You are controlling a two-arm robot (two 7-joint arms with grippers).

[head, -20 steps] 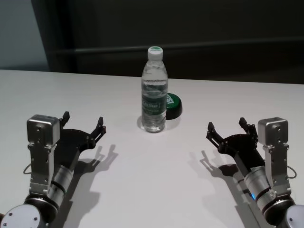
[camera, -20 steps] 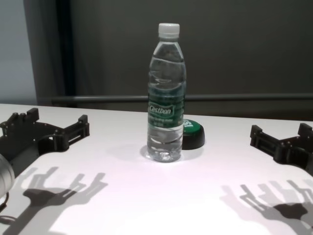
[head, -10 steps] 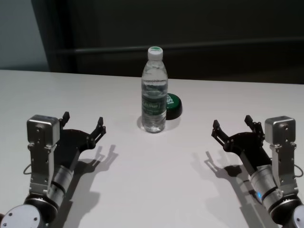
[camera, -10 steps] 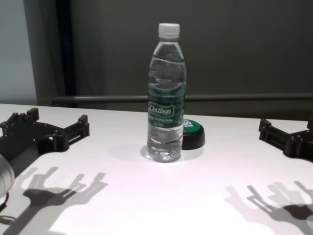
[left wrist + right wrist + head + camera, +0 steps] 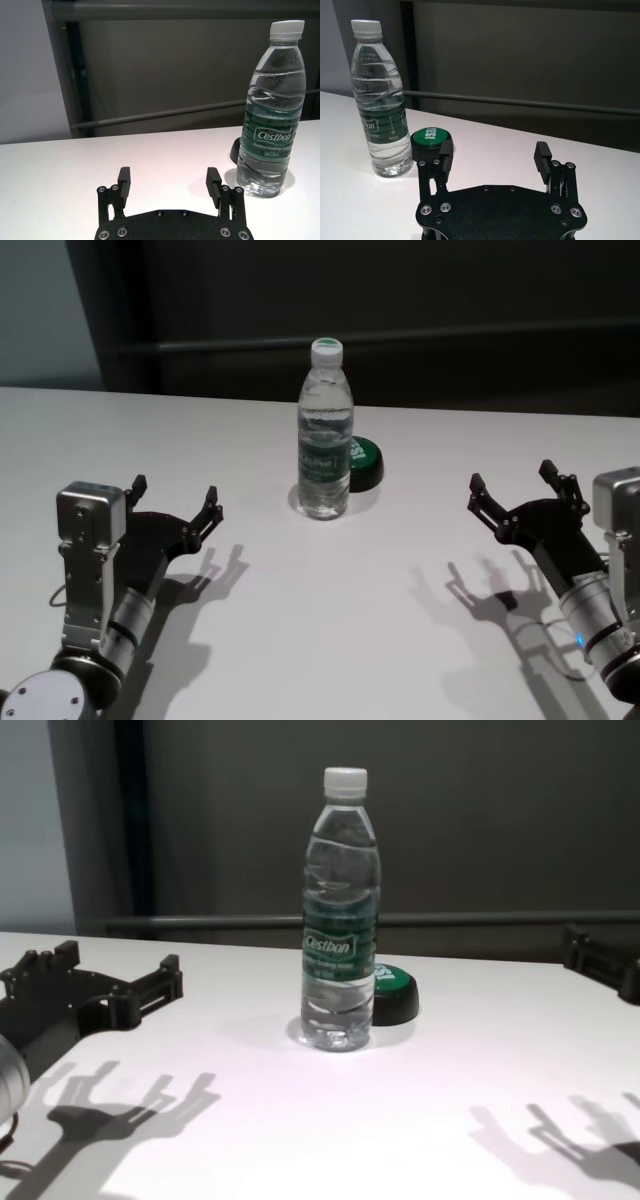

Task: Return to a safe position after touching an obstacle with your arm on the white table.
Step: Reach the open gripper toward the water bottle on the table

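Note:
The obstacle, a tall clear water bottle (image 5: pixel 325 450) with a white cap and green label, stands upright on the white table (image 5: pixel 320 620), near its middle. It also shows in the chest view (image 5: pixel 341 920) and both wrist views (image 5: pixel 272 110) (image 5: pixel 380 105). My left gripper (image 5: pixel 175 490) (image 5: pixel 168 175) hovers open over the table's left side, well apart from the bottle. Out on the right side, my right gripper (image 5: pixel 512 476) (image 5: pixel 494 147) is open and empty, far from the bottle. Only its edge shows in the chest view.
A low black puck with a green top (image 5: pixel 365 462) (image 5: pixel 430 137) sits just behind and right of the bottle. A dark wall with a horizontal rail runs behind the table's far edge.
My right gripper has drawn steadily to the right, away from the bottle, still open. The left arm and the bottle have not moved.

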